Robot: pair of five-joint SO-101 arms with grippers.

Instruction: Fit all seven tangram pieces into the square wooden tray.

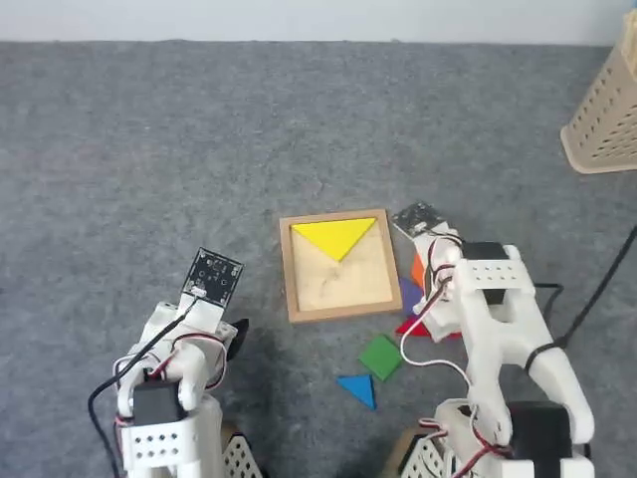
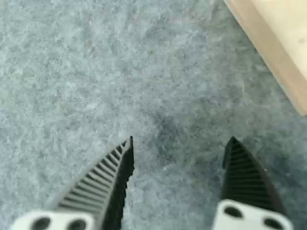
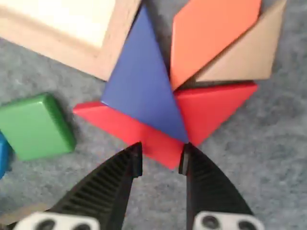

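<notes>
The square wooden tray (image 1: pixel 295 284) lies mid-table with a yellow triangle (image 1: pixel 333 237) in its far part. Right of the tray, a dark blue triangle (image 3: pixel 144 86) rests on a red triangle (image 3: pixel 211 110), beside an orange parallelogram (image 3: pixel 211 33) and a tan piece (image 3: pixel 244 57). My right gripper (image 3: pixel 160 155) hovers low over them, narrowly open, with the red triangle's near corner between its fingertips. A green square (image 1: pixel 380 356) and a small blue triangle (image 1: pixel 358 388) lie nearer the front. My left gripper (image 2: pixel 180 143) is open over bare carpet, left of the tray's edge (image 2: pixel 273 52).
Grey carpet covers the whole table. A beige perforated basket (image 1: pixel 607 110) stands at the far right edge. The right arm (image 1: pixel 498 299) hides part of the piece cluster in the high view.
</notes>
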